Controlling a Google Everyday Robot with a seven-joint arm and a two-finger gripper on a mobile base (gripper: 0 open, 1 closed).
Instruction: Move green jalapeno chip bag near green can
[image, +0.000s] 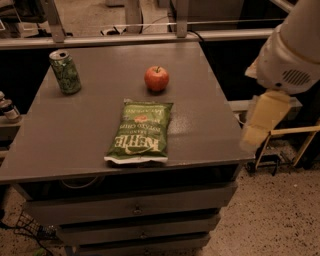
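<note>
The green jalapeno chip bag lies flat near the front middle of the grey table, with its white "Kettle" lettering toward the front edge. The green can stands upright at the table's far left corner, well apart from the bag. My arm comes in from the upper right. The gripper hangs pale and yellowish beside the table's right edge, well above table height and well to the right of the bag, touching nothing.
A red apple stands behind the bag, right of the can. Drawers run below the table top. A rail runs behind the table. A small bottle stands off the left edge and a metal frame at the right.
</note>
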